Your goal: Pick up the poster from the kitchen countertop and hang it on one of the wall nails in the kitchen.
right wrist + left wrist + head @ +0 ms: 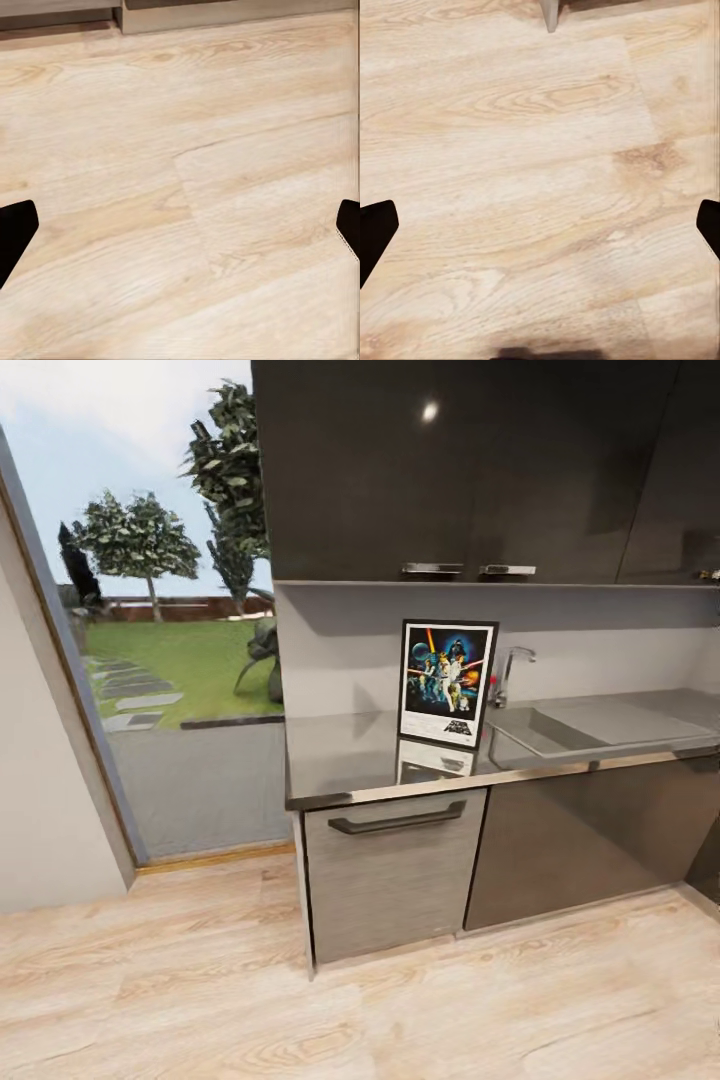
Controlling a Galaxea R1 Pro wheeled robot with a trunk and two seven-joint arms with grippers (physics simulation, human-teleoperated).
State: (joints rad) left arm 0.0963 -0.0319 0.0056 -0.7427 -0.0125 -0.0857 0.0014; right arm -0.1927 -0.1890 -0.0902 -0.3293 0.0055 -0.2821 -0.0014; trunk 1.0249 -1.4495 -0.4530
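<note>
The approach is the step in hand. The wood floor (300, 1000) lies between the robot and the kitchen counter, where the poster (447, 682) stands upright beside the sink (600, 725). Left pincer (540, 232) and right pincer (180, 232) are spread wide, holding nothing; next, I judge, drive closer and reach.

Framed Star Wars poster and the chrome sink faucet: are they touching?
Apart. The head view shows the black-framed Star Wars poster standing on the glossy dark grey countertop, with a strip of pale wall visible between its right edge and the chrome faucet.
</note>
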